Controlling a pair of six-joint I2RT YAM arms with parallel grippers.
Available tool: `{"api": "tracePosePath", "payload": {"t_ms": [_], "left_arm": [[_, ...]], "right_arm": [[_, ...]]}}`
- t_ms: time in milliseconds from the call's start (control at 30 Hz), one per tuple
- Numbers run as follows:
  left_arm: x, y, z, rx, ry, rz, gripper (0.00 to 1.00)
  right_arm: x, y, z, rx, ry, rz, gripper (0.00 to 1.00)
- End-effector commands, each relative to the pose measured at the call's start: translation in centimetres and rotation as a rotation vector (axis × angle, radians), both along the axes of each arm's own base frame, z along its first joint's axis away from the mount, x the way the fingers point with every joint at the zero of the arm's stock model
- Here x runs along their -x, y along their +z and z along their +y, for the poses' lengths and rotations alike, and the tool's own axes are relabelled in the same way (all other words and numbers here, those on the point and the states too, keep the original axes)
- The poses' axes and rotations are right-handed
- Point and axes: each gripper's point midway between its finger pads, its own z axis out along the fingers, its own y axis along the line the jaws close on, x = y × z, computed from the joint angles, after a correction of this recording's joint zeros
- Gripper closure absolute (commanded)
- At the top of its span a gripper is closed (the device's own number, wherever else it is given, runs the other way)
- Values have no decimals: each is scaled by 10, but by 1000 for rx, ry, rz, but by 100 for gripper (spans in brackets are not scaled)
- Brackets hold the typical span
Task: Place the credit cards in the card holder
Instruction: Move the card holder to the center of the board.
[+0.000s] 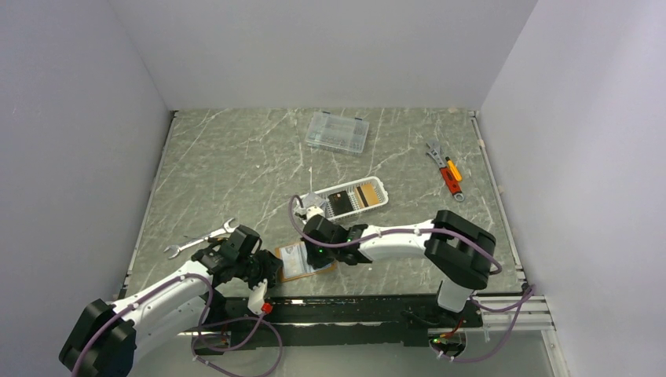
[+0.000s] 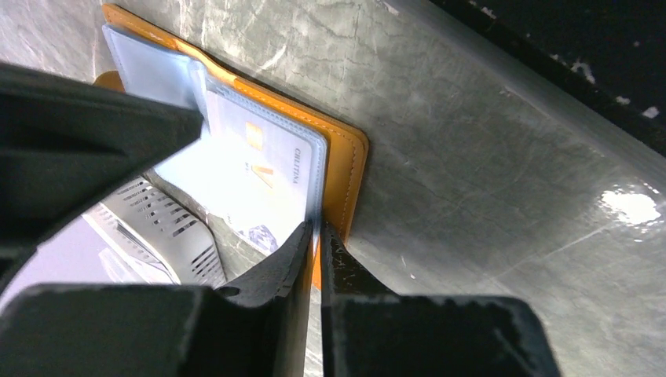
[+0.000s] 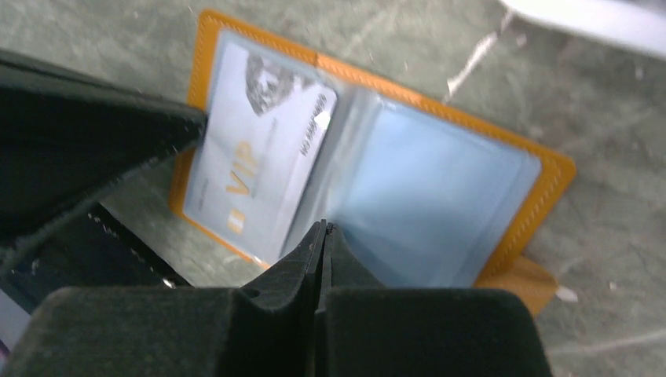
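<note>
Your card holder (image 1: 305,261) lies open on the table (image 1: 236,173), close to the near edge and between the two arms, with its clear pockets facing up. One pale card (image 3: 259,157) marked VIP sits in a pocket. By my reading the task is under way but far from finished: a black card (image 1: 342,203) and a gold-brown card (image 1: 366,194) lie in the white basket (image 1: 382,191), a little farther back and to the right.

Your left fingers (image 2: 312,236) are drawn to a thin slit on the edge of the clear pocket leaf at the holder's left side. That pinch looks meant to anchor the holder and stop the leaf flopping while a card goes in.

Your right fingers (image 3: 322,232) are fully closed with nothing between them, their tips poised over the fold between the pockets. I cannot tell whether they touch the plastic. Closed like that, they work as a pusher, probably to seat the card home.

Next you will likely need the right arm to fetch another card from the basket. Hold firm on the left, because the holder looks light and may slide on the smooth table.
</note>
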Motion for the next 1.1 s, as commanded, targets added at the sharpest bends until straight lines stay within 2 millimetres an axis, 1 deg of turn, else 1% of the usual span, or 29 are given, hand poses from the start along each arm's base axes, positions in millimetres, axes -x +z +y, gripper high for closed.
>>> {"api": "tracePosePath", "payload": {"t_ms": [0, 100, 167, 200, 300, 367, 433, 500, 600, 733, 833, 900, 933, 967, 1067], "left_arm": [[11, -3, -1, -58, -243, -127, 84], [7, 4, -7, -18, -223, -145, 79], [3, 9, -11, 7, -209, -159, 79], [1, 11, -12, 16, -202, -163, 79], [-7, 21, -15, 33, -164, -166, 79], [-9, 24, -13, 24, -132, -147, 78], [-12, 26, -11, 16, -113, -154, 77], [-16, 27, -9, 13, -114, -198, 77], [-18, 28, -8, 12, -113, -230, 76], [-26, 33, -1, -17, -60, -241, 73], [-31, 41, 3, -31, -8, -233, 71], [-33, 47, 5, -30, 25, -221, 70], [-35, 49, 6, -30, 43, -217, 69], [-36, 50, 8, -31, 63, -214, 69], [-46, 57, 12, -18, 147, -224, 69]], "right_arm": [[13, -10, -28, 23, -41, 32, 100], [16, -4, -33, 0, -61, 38, 100], [13, 6, -35, -11, -77, 22, 100], [9, 12, -37, -16, -89, 9, 98], [-4, 29, -46, -34, -143, -33, 76], [-13, 41, -53, -49, -181, -69, 64], [-19, 43, -61, -34, -210, -92, 56], [-25, 43, -67, -1, -242, -109, 52], [-30, 29, -71, 73, -267, -107, 46], [-31, 15, -68, 109, -267, -101, 44], [-36, 13, -70, 118, -284, -121, 44], [-39, 12, -71, 119, -298, -137, 47], [-42, 13, -72, 120, -313, -149, 50], [-43, 13, -74, 119, -327, -156, 56], [-44, 14, -81, 107, -366, -170, 78]]}}
